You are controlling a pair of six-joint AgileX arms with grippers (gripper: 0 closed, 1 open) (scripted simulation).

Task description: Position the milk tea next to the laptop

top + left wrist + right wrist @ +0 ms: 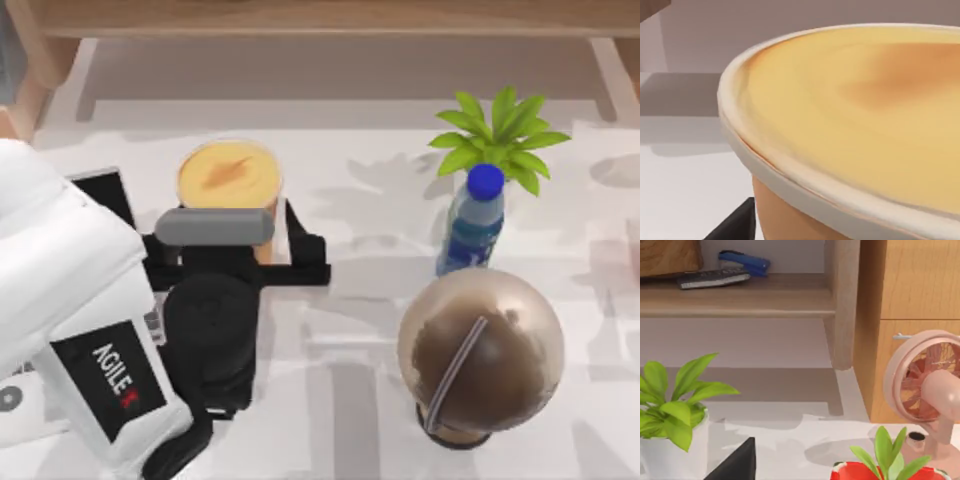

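The milk tea (228, 172), a clear cup of orange drink with a flat yellow-orange top, stands upright left of the table's middle. My left gripper (232, 248) is open, its black jaws on either side of the cup below the rim. Up close, the cup's top (855, 115) looms above one black fingertip (735, 226) beside the orange wall. The laptop (105, 192) lies just left of the cup, mostly hidden under my white left arm, with a corner of its black screen showing. One black fingertip (737, 465) of my right gripper shows, far from the cup, with nothing against it.
A brown globe with a metal arm stands front right. A blue-capped bottle (475, 225) and a green plant (500, 135) stand behind it. A pink fan (932, 385), a red pot (865, 472) and a wooden shelf (740, 305) lie off to the right.
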